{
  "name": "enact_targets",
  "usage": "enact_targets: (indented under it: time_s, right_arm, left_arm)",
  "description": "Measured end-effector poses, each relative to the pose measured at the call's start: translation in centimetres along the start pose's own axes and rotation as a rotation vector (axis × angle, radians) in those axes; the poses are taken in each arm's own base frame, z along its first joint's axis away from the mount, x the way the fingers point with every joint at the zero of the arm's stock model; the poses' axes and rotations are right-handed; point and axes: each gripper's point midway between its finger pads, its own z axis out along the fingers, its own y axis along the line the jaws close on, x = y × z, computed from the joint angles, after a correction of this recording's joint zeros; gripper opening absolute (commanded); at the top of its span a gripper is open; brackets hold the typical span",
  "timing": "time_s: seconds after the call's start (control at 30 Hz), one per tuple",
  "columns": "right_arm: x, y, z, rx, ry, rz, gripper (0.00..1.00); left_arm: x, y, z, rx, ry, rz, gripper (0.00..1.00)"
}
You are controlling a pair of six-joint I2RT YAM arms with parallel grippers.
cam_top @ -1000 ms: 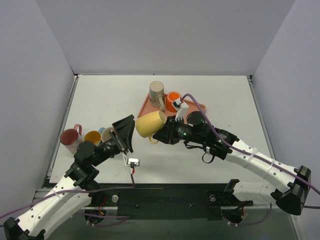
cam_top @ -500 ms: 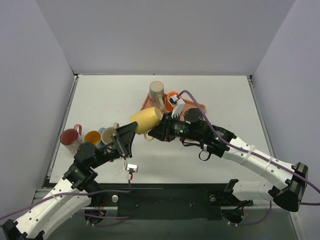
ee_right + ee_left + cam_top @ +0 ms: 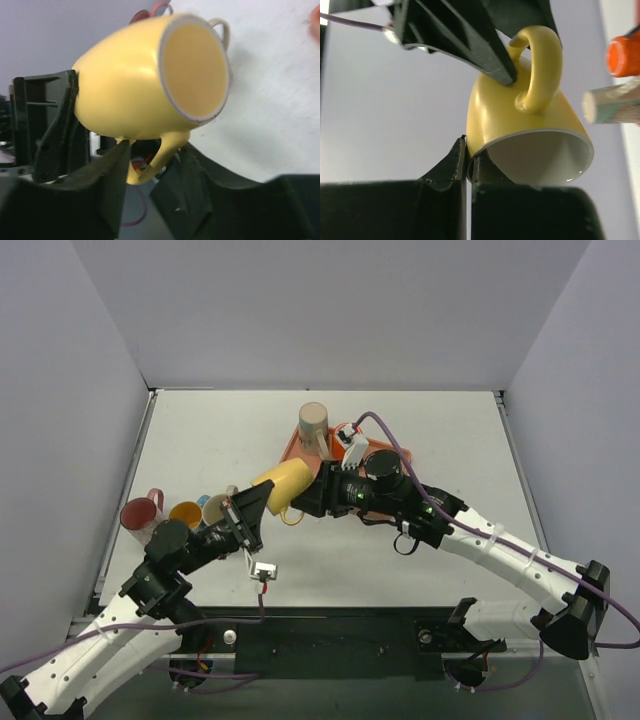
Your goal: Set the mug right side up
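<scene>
Left gripper [image 3: 469, 160] is pinched tight on the rim of the yellow mug [image 3: 500, 115], with one finger inside the mouth and one outside. I see the mug up in the air between my two arms. It is on the near side of the orange tray [image 3: 290, 450] and not touching the table [image 3: 200, 430].

The mug lies on its side. Its mouth points at the left arm, its bottom points toward the right arm, and the handle hangs down.

The right gripper [image 3: 150, 155] has a finger on each side of the handle. They sit loose.

Both arms are right at the mug, but the left one has the sure hold. To stand the mug up, I think the mouth end must swing up, so the left wrist would have to roll.

The left fingers hide part of the rim. From above, the handle sticks out on the near side of the mug.
</scene>
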Motion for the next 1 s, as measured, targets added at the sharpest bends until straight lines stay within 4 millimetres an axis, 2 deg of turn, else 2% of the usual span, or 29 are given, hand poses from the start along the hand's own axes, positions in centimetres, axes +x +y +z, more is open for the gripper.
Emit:
enact_targets:
  time_s: [0.07, 0.17, 0.23, 0.3, 0.4, 0.43, 0.5, 0.6, 0.67, 0.77, 0.8, 0.87, 0.97, 1.0]
  right_arm:
    - [-0.9, -1.2, -0.1, 0.045, -0.036, -0.03, 0.65]
    - [-3.3, -4.1, -1.5, 0.156, -0.132, -0.068, 0.72]
    - [-4.7, -5.8, -3.3, 0.246, -0.197, -0.097, 0.73]
    - [-5.8, -6.3, -5.1, 0.298, -0.25, -0.135, 0.73]
    - [-6.7, -6.5, -7.0, 0.341, -0.302, -0.182, 0.74]
    - [-6.9, -6.6, -7.3, 0.354, -0.311, -0.194, 0.73]
    - [-6.9, -7.1, -7.7, 0.38, -0.314, -0.211, 0.74]
    - [-6.0, -8.4, -7.7, 0.422, -0.285, -0.226, 0.74]
    - [-5.2, -9.3, -7.6, 0.446, -0.262, -0.229, 0.74]
    - [-4.3, -10.3, -7.4, 0.47, -0.234, -0.23, 0.74]
    - [-4.1, -10.6, -7.4, 0.478, -0.226, -0.229, 0.74]
    - [-3.8, -10.9, -7.2, 0.487, -0.215, -0.229, 0.74]
    - [-3.5, -11.3, -6.9, 0.496, -0.199, -0.228, 0.74]
    - [-3.4, -11.4, -6.8, 0.499, -0.194, -0.227, 0.74]
  left_arm:
    - [0.5, -1.6, 0.1, 0.1, 0.028, -0.089, 0.0]
    - [2.6, -4.2, 0.5, 0.287, 0.143, -0.24, 0.0]
    - [5.0, -5.7, 0.5, 0.414, 0.29, -0.353, 0.0]
    - [8.1, -6.8, 0.2, 0.536, 0.467, -0.473, 0.0]
    - [14.1, -7.7, -1.0, 0.636, 0.755, -0.657, 0.0]
    - [16.8, -7.9, -2.1, 0.652, 0.88, -0.732, 0.0]
    - [20.7, -8.8, -4.3, 0.678, 1.068, -0.842, 0.0]
    - [25.6, -11.6, -8.3, 0.74, 1.33, -1.043, 0.0]
    - [28.7, -14.2, -10.2, 0.748, 1.457, -1.175, 0.0]
    - [33.3, -19.2, -13.3, 0.691, 1.607, -1.357, 0.0]
    - [34.3, -20.9, -14.7, 0.678, 1.655, -1.399, 0.0]
    - [34.9, -23.4, -17.6, 0.687, 1.742, -1.456, 0.0]
    - [34.0, -26.0, -21.8, 0.743, 1.853, -1.543, 0.0]
    - [33.8, -26.4, -22.5, 0.754, 1.872, -1.561, 0.0]
